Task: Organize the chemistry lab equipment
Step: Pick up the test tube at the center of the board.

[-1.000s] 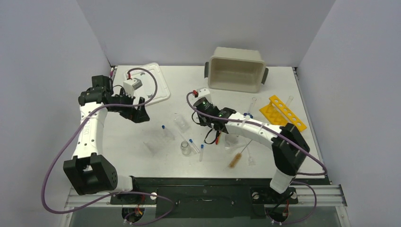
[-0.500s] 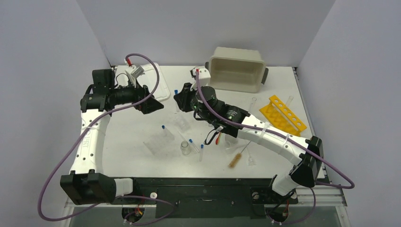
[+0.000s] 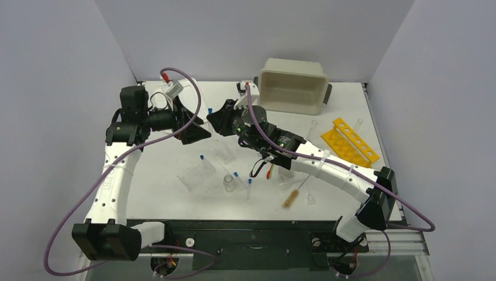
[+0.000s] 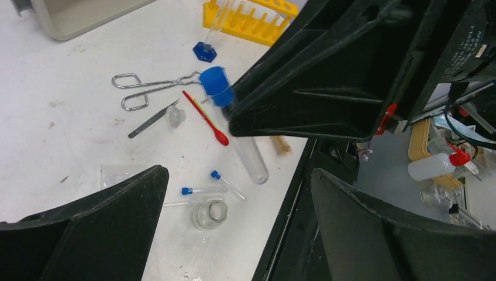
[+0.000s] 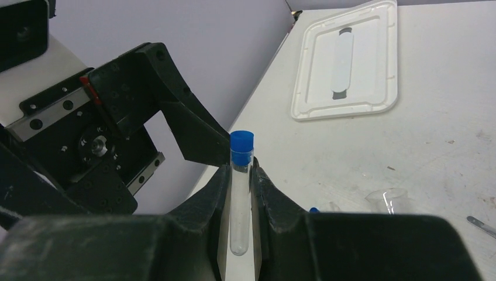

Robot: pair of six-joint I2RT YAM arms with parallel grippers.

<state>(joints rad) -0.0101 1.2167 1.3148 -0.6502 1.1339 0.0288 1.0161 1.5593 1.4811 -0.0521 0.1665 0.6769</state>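
Note:
My right gripper point(image 3: 215, 118) is shut on a blue-capped clear tube point(image 5: 240, 202) and holds it in the air above the table's back left, cap point(image 3: 209, 110) pointing up. The left gripper is open and empty, its jaws facing the tube point(image 4: 235, 126) from close by without touching it. On the table lie three more blue-capped tubes point(image 4: 227, 183), a glass beaker point(image 4: 210, 213), metal forceps point(image 4: 149, 88), tweezers point(image 4: 153, 119), a red spatula point(image 4: 206, 119) and a brown brush point(image 3: 292, 196).
A beige tub point(image 3: 292, 86) stands at the back, its white lid point(image 3: 193, 105) lying at the back left under the left arm. A yellow tube rack point(image 3: 349, 139) is at the right. A clear plastic tray point(image 3: 196, 175) lies front centre.
My right gripper has raised the tube from over the table's middle and carried it back and left. My left gripper has swung right towards it, so the two now face each other.

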